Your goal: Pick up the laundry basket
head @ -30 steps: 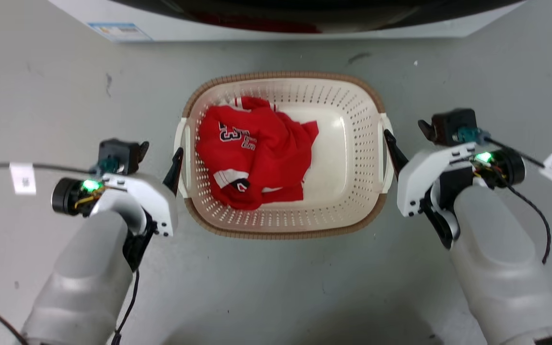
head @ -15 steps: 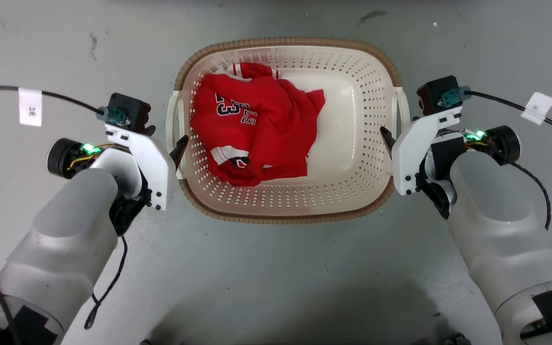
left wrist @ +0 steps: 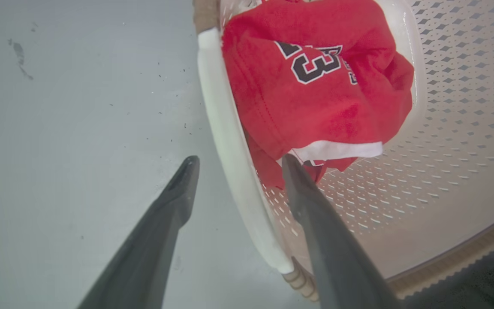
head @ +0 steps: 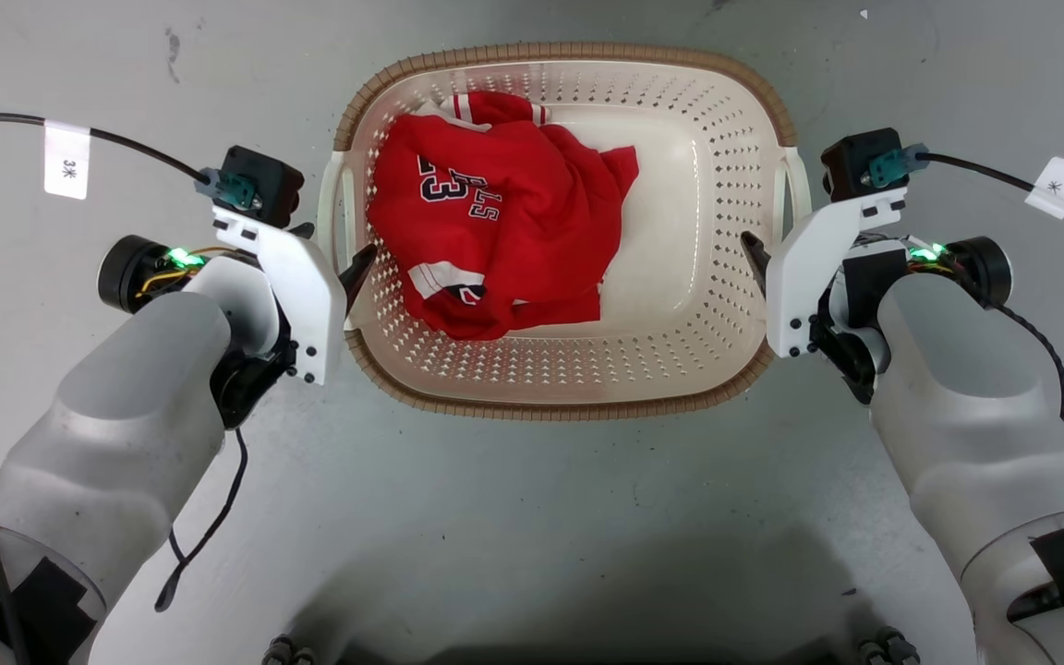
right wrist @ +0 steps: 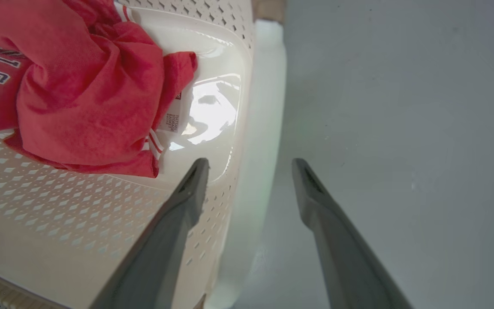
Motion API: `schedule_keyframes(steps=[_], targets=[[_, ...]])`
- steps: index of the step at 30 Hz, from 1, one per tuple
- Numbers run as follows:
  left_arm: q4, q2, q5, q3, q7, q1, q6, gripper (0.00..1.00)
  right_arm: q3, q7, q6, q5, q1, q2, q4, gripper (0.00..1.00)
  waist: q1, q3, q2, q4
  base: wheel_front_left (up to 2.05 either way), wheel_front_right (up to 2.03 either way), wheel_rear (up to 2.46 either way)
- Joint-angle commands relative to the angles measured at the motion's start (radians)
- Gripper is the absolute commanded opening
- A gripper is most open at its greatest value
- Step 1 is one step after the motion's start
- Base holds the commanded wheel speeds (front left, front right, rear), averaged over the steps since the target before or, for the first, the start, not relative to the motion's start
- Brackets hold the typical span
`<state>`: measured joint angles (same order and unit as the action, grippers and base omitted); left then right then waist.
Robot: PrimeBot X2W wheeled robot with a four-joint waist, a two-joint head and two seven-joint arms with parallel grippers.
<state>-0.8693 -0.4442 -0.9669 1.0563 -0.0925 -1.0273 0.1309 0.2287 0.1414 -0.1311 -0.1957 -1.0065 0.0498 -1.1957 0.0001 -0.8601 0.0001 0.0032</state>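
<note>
In the head view, one laundry basket [head: 550,388] sits in the upper middle, with grey floor [head: 532,536] all around it; whether it rests on the floor I cannot tell. One crumpled red jersey [head: 495,231] lies in its left half. The basket has two white handles, one on each side: the left handle [head: 329,212] and the right handle [head: 796,189]. The left gripper [head: 355,270] is at the middle of the left handle and the right gripper [head: 754,254] at the middle of the right one. Two cables run off to the sides, each with one white tag [head: 66,159].

In the left wrist view, the two fingers stand apart. One finger [left wrist: 174,206] is outside the basket, over the floor, and the other [left wrist: 307,201] is inside, beside the jersey. The white handle runs between them, not pinched.

In the right wrist view, the two fingers are also spread. One finger [right wrist: 187,197] is inside the basket, the other [right wrist: 315,201] outside over the floor, and the white handle lies between them with a gap on the outer side.
</note>
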Motion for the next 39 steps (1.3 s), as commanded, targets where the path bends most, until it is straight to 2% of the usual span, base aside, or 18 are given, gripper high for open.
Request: schedule_keyframes(steps=[1,4,5,6,7,16,22,26,39], targets=[[-0.002,-0.002,-0.013,0.014,0.007,-0.013,-0.001,1.00,0.006,-0.003,0.001,-0.009,-0.016,0.001,-0.010,1.00,-0.0001,-0.001,-0.0001,0.001,0.00,0.00,0.00],[-0.011,-0.003,-0.039,0.044,0.014,-0.022,-0.001,1.00,0.018,-0.009,0.001,-0.026,-0.026,0.001,-0.022,1.00,-0.0001,-0.003,-0.0001,0.003,0.00,0.00,0.00],[-0.013,0.000,-0.048,0.057,0.010,-0.021,-0.001,0.83,0.022,-0.010,0.001,-0.029,-0.028,0.001,-0.026,1.00,-0.0001,-0.004,-0.0001,0.003,0.00,0.00,0.00],[-0.012,0.003,-0.058,0.067,0.007,-0.023,-0.001,0.11,0.026,-0.007,0.001,-0.032,-0.028,0.001,-0.030,0.64,-0.0001,-0.004,-0.0001,0.004,0.00,0.00,0.00],[-0.009,0.006,-0.071,0.077,0.005,-0.024,-0.001,0.00,0.029,-0.006,0.001,-0.036,-0.028,0.001,-0.035,0.02,-0.0001,-0.004,-0.0001,0.006,0.00,0.00,0.00],[-0.012,0.002,-0.147,0.141,0.022,-0.049,-0.001,0.00,0.019,-0.027,0.000,-0.003,-0.044,0.003,-0.068,0.00,-0.0001,0.002,-0.0001,0.011,0.00,0.00,0.00],[0.006,-0.010,-0.195,0.183,-0.010,-0.032,-0.001,0.00,0.018,0.013,0.001,0.010,-0.031,0.003,-0.081,0.00,-0.0001,0.064,-0.0001,0.004,0.00,0.00,0.00],[0.014,-0.027,-0.209,0.204,-0.055,-0.004,-0.001,0.00,0.035,0.087,0.001,0.004,-0.007,0.003,-0.087,0.00,-0.0001,0.145,-0.0001,-0.007,0.00,0.00,0.00],[0.043,-0.068,-0.266,0.222,-0.220,0.094,-0.002,0.00,0.173,0.382,0.001,-0.131,0.076,0.008,-0.069,0.00,-0.0001,0.447,-0.0001,-0.038,0.00,0.00,0.00]])
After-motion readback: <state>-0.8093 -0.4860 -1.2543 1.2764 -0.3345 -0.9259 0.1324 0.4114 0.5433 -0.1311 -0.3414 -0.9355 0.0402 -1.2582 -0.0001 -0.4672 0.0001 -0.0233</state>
